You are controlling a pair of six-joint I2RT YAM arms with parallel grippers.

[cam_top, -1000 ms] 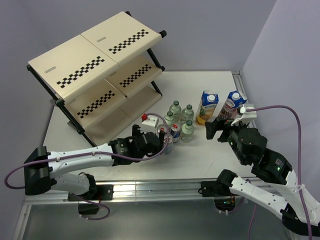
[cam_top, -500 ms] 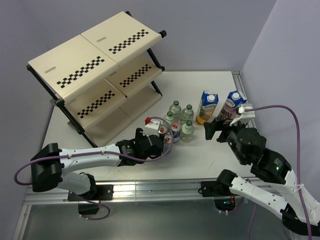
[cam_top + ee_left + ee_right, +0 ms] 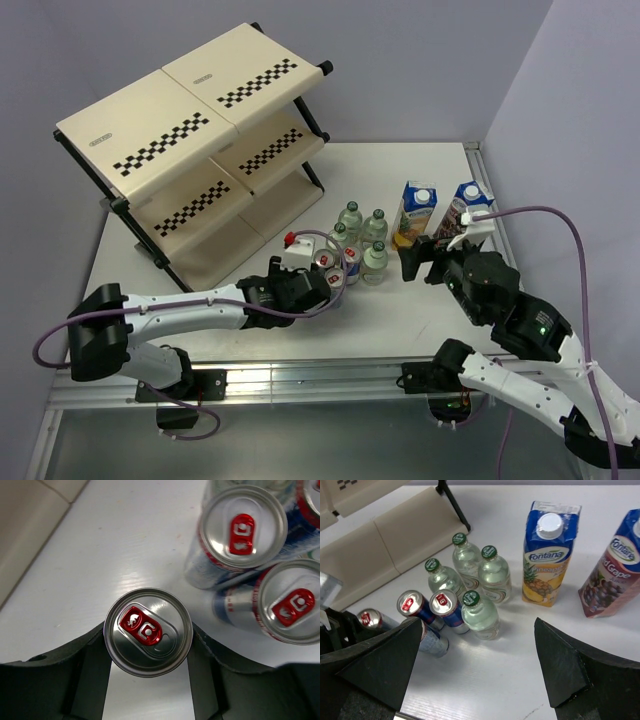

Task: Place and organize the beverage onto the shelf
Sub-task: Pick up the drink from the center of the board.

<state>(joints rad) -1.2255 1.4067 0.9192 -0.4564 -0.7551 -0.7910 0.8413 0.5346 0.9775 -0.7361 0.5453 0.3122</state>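
Note:
Four slim cans stand in a cluster (image 3: pixel 340 268) with four small clear bottles (image 3: pixel 362 235) behind them. My left gripper (image 3: pixel 328 284) sits over the near-left can (image 3: pixel 148 632); its jaws press that can's sides, and the can stands on the table. Two other cans (image 3: pixel 242 530) (image 3: pixel 287 602) are just beyond it. The pineapple carton (image 3: pixel 415 212) and grape carton (image 3: pixel 465 203) stand upright to the right. My right gripper (image 3: pixel 418 260) is open and empty, hovering in front of the pineapple carton, to the right of the bottles (image 3: pixel 477 612). The shelf (image 3: pixel 190 150) stands at the back left, all tiers bare.
The white table (image 3: pixel 400 320) ends at a metal rail along the front. A grey wall corner lies behind and to the right. The shelf's black frame leg (image 3: pixel 451 502) reaches down close to the bottles.
My left gripper has shifted slightly and settled around the near-left can. My right gripper has moved a little left toward the drinks.

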